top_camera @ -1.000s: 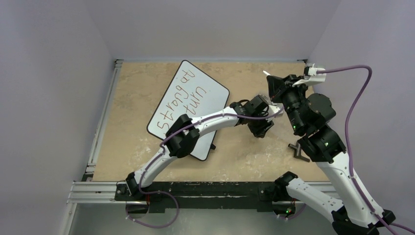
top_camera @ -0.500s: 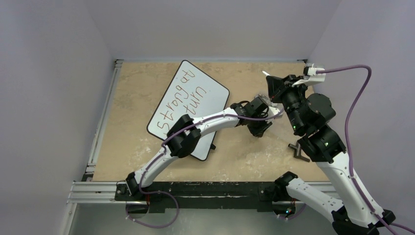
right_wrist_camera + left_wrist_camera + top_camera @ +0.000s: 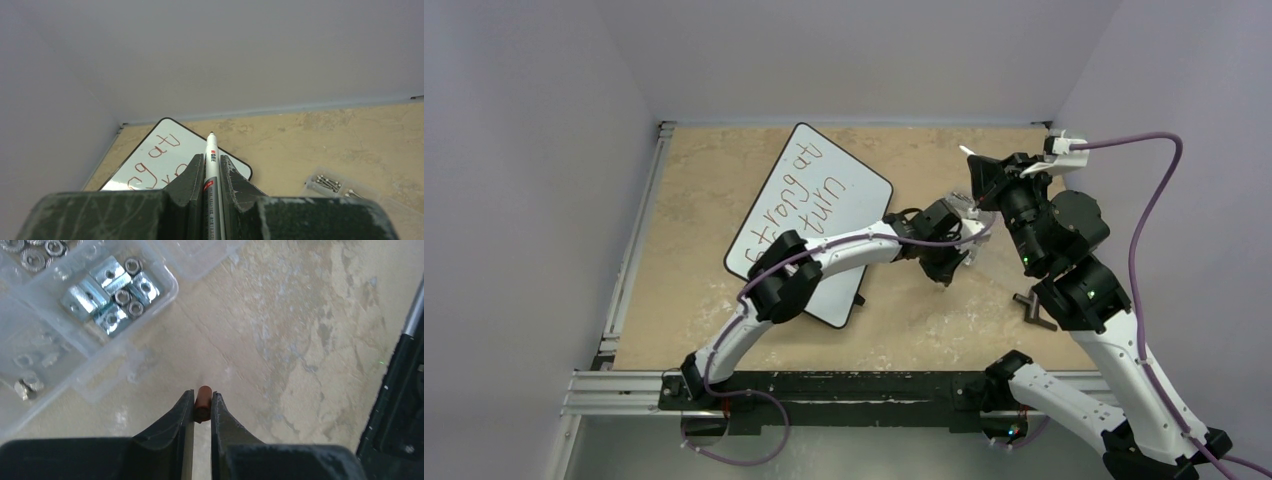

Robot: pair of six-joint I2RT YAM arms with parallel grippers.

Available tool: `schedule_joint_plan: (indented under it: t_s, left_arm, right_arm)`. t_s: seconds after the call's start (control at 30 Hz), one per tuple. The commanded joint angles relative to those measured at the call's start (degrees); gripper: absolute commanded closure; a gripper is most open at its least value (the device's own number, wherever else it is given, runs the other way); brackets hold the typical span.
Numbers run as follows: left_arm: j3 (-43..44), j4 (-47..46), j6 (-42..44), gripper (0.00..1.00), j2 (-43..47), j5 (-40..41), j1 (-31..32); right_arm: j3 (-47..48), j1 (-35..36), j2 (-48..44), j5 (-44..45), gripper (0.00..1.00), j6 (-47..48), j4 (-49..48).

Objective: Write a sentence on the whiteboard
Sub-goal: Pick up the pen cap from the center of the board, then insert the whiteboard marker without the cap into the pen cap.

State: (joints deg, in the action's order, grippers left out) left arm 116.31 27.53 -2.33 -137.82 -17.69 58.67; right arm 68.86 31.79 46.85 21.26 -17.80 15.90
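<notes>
The whiteboard lies tilted on the tan table at mid-left, and part of its near-left edge is under my left arm. The sentence runs in reddish-brown slanted lines; part of it shows in the right wrist view on the whiteboard. My right gripper is raised at the right and shut on the red-and-white marker pen, whose uncapped tip points toward the board. My left gripper is shut on a small reddish-brown marker cap just above the table, right of the board.
A clear plastic box of metal nuts lies close beside my left gripper; it also shows in the top view and the right wrist view. A dark T-shaped tool lies at the right. Grey walls enclose the table.
My left arm has shifted slightly left, its elbow sliding further over the board and its gripper moving a little left with the cap. My right arm has not moved.
</notes>
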Motion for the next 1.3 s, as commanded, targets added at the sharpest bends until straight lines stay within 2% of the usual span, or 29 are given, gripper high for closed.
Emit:
schedule_joint_plan:
  t_s: [0.0, 0.1, 0.23, 0.5, 0.67, 1.07, 1.27]
  left_arm:
    - [-10.1, -9.7, -8.5, 1.0, 15.7, -5.6, -3.3]
    - [-16.7, -13.4, -13.4, 1.0, 22.7, -9.3, -7.2]
    - [-21.7, -12.7, -16.7, 1.0, 31.0, -11.6, -11.9]
    - [-25.3, -5.3, -19.8, 1.0, 46.9, -14.5, -20.9]
    - [-26.1, -2.4, -21.7, 1.0, 54.7, -15.6, -25.6]
    - [-25.9, 0.2, -23.2, 1.0, 62.5, -23.6, -36.5]
    - [-33.9, -9.6, -26.2, 1.0, 67.3, -25.6, -37.8]
  right_arm:
    - [1.6, -0.3, -0.5, -1.6, 1.0, -0.9, -1.7]
    - [0.2, -0.3, -1.3, -4.4, 1.0, -1.8, -4.0]
    - [-2.7, -0.3, -2.3, -10.2, 1.0, -3.4, -8.5]
    - [-5.3, -0.2, -2.6, -19.0, 1.0, -7.0, -15.2]
    - [-9.2, -0.3, -3.1, -25.1, 1.0, -9.7, -23.4]
    - [-16.8, -0.2, -0.7, -35.2, 1.0, -17.0, -40.4]
    - [-19.2, -0.3, 0.7, -37.4, 1.0, -19.7, -45.5]
